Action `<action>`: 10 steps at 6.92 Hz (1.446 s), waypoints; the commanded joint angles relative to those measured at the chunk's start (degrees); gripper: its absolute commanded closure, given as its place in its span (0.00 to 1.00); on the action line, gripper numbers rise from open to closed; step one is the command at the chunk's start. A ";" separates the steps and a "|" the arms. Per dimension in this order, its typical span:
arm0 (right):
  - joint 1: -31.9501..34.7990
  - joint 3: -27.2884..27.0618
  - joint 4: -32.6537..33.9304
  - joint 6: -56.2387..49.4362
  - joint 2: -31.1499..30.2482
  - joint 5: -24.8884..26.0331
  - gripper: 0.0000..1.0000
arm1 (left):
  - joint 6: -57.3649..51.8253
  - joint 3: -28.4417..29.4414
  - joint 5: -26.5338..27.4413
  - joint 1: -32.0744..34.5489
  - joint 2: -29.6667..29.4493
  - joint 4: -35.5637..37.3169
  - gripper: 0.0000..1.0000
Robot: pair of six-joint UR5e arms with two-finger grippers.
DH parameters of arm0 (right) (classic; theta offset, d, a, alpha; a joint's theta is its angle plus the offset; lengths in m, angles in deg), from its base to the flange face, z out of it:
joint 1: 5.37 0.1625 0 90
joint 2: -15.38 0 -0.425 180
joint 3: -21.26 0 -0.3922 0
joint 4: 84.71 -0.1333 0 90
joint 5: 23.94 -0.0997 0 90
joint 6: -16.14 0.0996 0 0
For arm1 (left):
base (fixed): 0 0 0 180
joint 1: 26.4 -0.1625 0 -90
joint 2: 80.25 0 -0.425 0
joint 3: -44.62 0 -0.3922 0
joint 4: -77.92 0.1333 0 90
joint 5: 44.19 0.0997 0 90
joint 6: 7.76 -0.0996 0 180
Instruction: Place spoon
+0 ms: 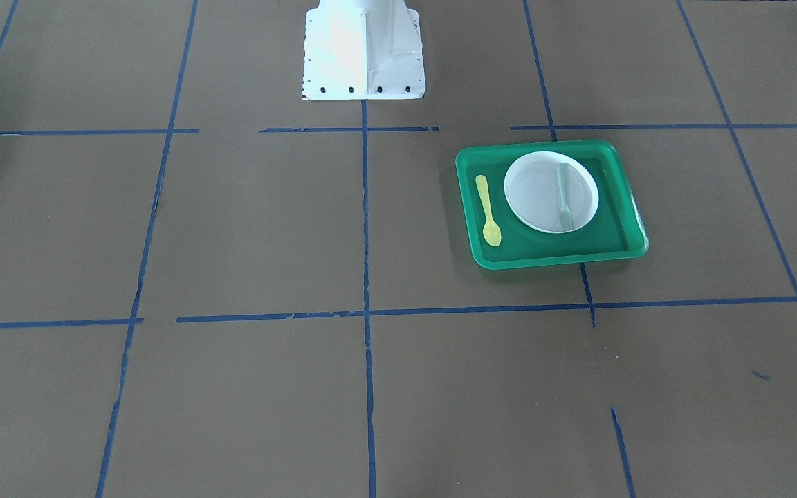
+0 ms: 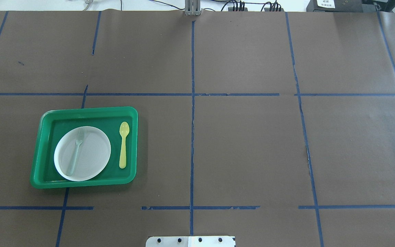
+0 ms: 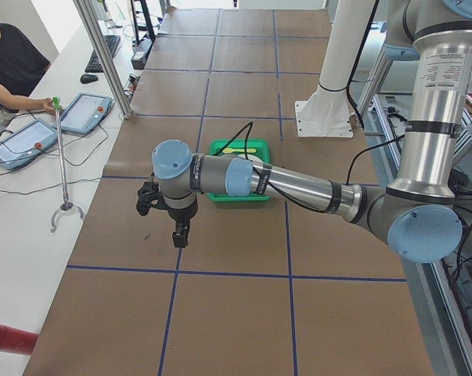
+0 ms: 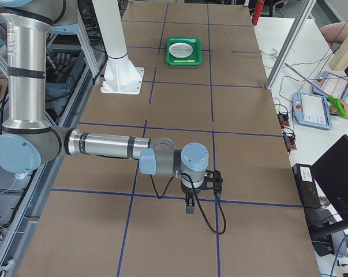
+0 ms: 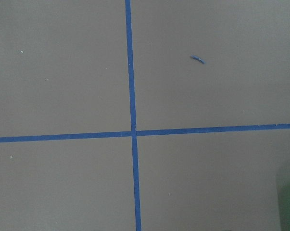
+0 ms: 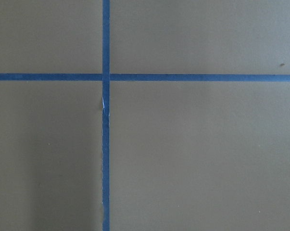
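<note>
Brown paper covers the table [image 2: 252, 154], and blue tape [image 2: 192, 137] divides it into large squares. At the near edge, by the robot, sits a white mounting plate [image 2: 190, 241]. On the robot's left, a green tray [image 2: 91, 110] rests on the paper. It holds a white plate [image 2: 91, 154] with a grey-green fork [image 2: 75, 151] lying across it.

The spoon [image 2: 123, 144] lies flat on the tray floor, just right of the plate and apart from it. It is pale yellow, with a slim straight handle toward the robot and an oval bowl pointing away.

Cables [image 2: 238, 5] run along the far edge.

The left end effector [image 3: 179, 233] and right end effector [image 4: 190, 205] hang over bare paper, well apart from the tray. I cannot tell how wide either stands.
</note>
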 commanded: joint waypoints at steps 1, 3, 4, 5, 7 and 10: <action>0.00 0.00 0.00 0.03 0.00 0.06 0.00 | -0.36 -2.58 -2.42 0.41 7.46 -3.18 0.00; 0.00 0.00 0.00 0.04 0.00 -0.02 0.00 | -0.19 -2.76 -2.24 0.58 10.32 -11.99 0.00; 0.00 0.00 0.00 0.04 0.00 -0.02 0.00 | -0.01 -1.90 -2.24 0.67 10.25 -11.91 0.00; 0.00 0.00 0.00 -0.05 0.00 -0.02 0.00 | -0.19 -1.89 -2.24 0.67 9.90 -11.82 0.00; 0.00 0.00 0.00 0.04 0.00 0.06 0.00 | -0.01 -2.42 -2.24 0.59 9.55 -11.82 0.00; 0.00 0.00 0.00 0.04 0.00 0.06 0.00 | -0.19 -1.80 -2.24 0.67 9.37 -11.82 0.00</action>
